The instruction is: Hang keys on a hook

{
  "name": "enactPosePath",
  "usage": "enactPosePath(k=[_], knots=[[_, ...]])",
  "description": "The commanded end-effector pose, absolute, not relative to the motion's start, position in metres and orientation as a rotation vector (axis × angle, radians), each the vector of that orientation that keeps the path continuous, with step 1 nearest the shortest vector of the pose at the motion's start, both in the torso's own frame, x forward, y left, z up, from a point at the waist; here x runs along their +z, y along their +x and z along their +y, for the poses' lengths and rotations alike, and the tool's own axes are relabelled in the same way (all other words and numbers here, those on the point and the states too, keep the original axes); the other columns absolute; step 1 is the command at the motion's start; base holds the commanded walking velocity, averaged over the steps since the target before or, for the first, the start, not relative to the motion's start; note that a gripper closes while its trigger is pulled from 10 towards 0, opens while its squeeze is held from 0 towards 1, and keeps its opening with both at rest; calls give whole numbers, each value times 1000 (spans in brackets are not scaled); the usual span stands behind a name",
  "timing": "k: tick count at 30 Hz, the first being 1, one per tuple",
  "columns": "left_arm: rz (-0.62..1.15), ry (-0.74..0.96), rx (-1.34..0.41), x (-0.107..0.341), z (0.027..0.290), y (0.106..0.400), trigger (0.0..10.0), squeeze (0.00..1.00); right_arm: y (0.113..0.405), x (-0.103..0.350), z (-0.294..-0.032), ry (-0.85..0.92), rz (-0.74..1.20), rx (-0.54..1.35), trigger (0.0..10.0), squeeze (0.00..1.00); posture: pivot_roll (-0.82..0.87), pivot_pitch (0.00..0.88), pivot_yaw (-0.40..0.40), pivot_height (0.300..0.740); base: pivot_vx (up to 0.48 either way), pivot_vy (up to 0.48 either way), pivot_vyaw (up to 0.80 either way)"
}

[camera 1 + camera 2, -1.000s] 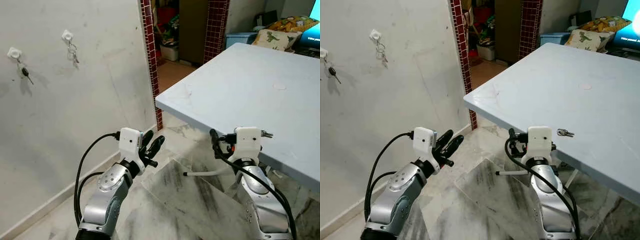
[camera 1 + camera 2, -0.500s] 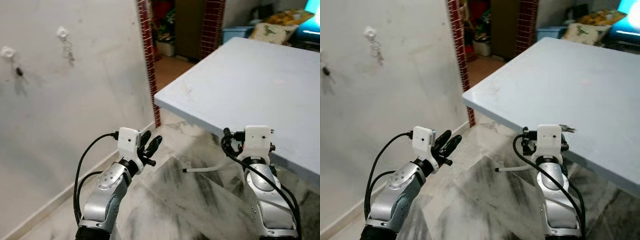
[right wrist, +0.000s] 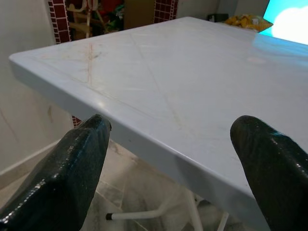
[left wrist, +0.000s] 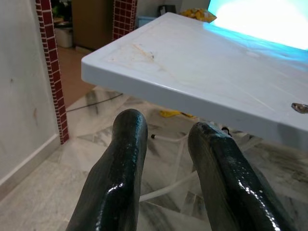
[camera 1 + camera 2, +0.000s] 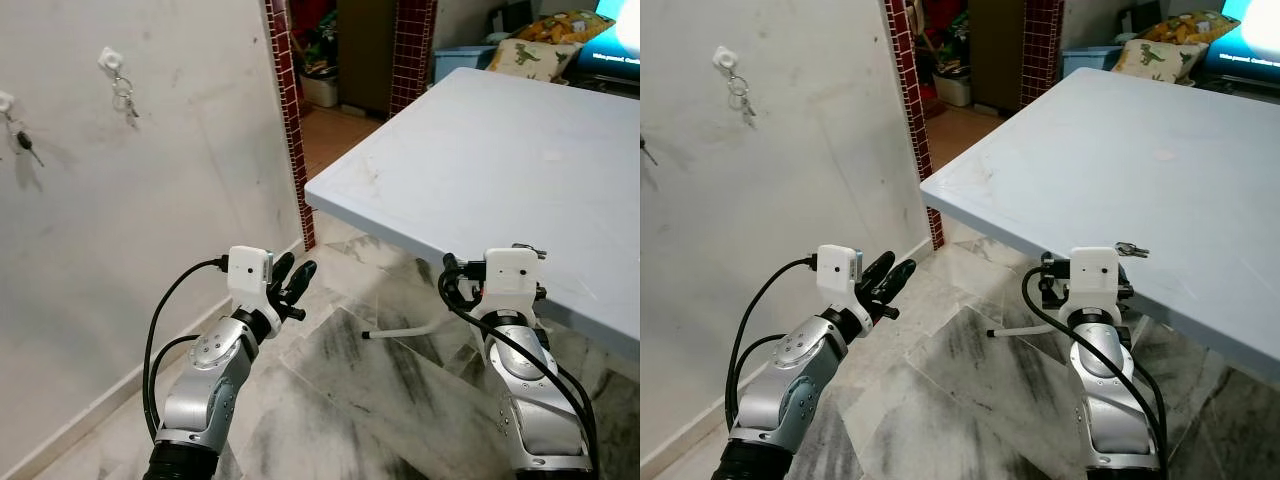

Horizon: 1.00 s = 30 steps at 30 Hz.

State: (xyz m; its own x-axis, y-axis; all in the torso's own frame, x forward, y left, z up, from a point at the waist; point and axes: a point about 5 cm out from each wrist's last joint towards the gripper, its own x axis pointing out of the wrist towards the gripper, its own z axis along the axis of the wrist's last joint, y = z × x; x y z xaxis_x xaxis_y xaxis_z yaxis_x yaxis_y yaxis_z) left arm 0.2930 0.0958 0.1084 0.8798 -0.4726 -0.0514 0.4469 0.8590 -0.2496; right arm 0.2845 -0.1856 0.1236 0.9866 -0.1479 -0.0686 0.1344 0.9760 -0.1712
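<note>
A small bunch of keys [image 5: 1132, 249] lies on the pale blue table [image 5: 480, 150], close to its near edge. My right gripper [image 3: 174, 126] is open wide, level with that edge, and holds nothing; seen from the head, its white wrist camera [image 5: 512, 272] covers the fingers, and the keys lie just beyond it. My left gripper [image 5: 294, 276] hangs over the floor left of the table, open by a narrow gap and holding nothing. On the white wall at left, a hook [image 5: 108, 60] carries a key ring [image 5: 124, 95]. A second hook [image 5: 4, 100] holds a dark key [image 5: 26, 148].
A red brick pillar [image 5: 284, 110] stands between the wall and a doorway with clutter behind it. The floor [image 5: 370, 400] is grey marble, with a white table leg [image 5: 405, 331] under the table. A dinosaur-print cushion [image 5: 530, 52] lies at the back right.
The whole view has shifted as the camera moved. The left arm sits slightly higher in the view and further left. The right gripper stays at the table edge by the keys.
</note>
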Motion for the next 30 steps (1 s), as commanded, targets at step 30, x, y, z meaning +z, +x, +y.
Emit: enactPosePath(k=[30], knots=[[129,-236,-485,106,95,292,10000,0,286,125,-177,-138,77,-102,10000,0,-115,0,93,740,194,0,-392]])
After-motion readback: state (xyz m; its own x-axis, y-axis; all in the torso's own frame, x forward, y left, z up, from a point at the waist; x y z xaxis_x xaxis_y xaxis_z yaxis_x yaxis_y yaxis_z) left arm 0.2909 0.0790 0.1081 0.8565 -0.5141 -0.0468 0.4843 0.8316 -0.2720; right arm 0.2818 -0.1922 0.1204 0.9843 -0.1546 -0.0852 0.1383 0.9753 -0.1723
